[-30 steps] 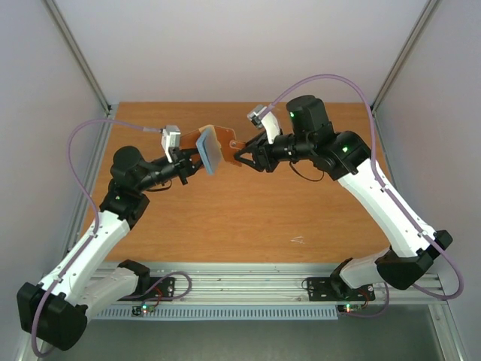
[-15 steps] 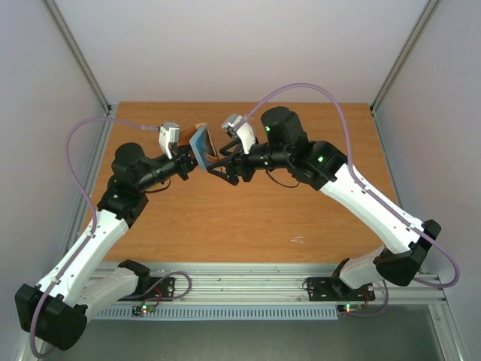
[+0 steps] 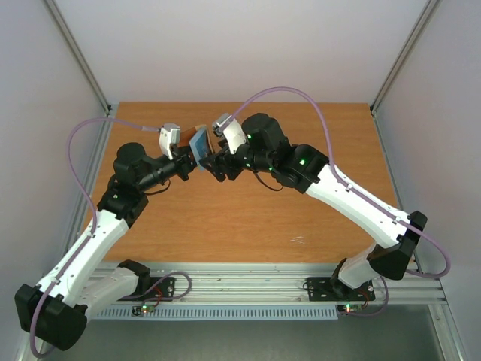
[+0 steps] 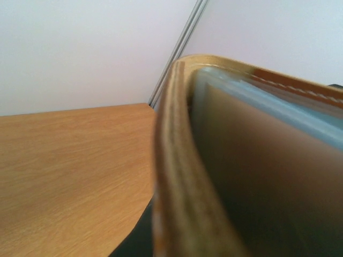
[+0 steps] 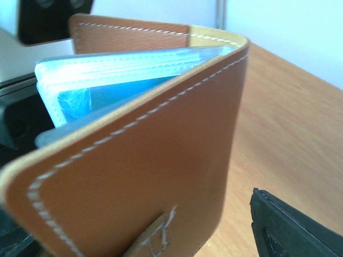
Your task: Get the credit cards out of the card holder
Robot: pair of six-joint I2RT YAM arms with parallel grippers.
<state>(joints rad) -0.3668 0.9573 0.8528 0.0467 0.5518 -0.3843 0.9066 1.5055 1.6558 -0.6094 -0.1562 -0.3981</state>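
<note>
The card holder (image 3: 201, 142), a brown leather bifold, hangs in the air over the table's back middle, nearly folded. My left gripper (image 3: 192, 161) is shut on its lower edge from the left. It fills the right half of the left wrist view (image 4: 177, 176), blurred. My right gripper (image 3: 216, 162) is against it from the right, jaws apart. In the right wrist view the brown cover (image 5: 150, 171) with its closing tab is close in front. One black fingertip (image 5: 292, 230) stands clear of it. Pale blue pockets (image 5: 123, 72) show inside, with a blue card (image 5: 102, 99) behind them. The black and red cards are hidden.
The wooden table (image 3: 248, 218) lies below both arms. A small pale scrap (image 3: 297, 240) lies at the front right. Grey walls and metal frame posts (image 3: 79, 60) enclose the back and sides.
My right arm has swung left, pushing the open right flap of the card holder back toward the left half. The holder went from spread open to nearly folded. My left gripper held still.
</note>
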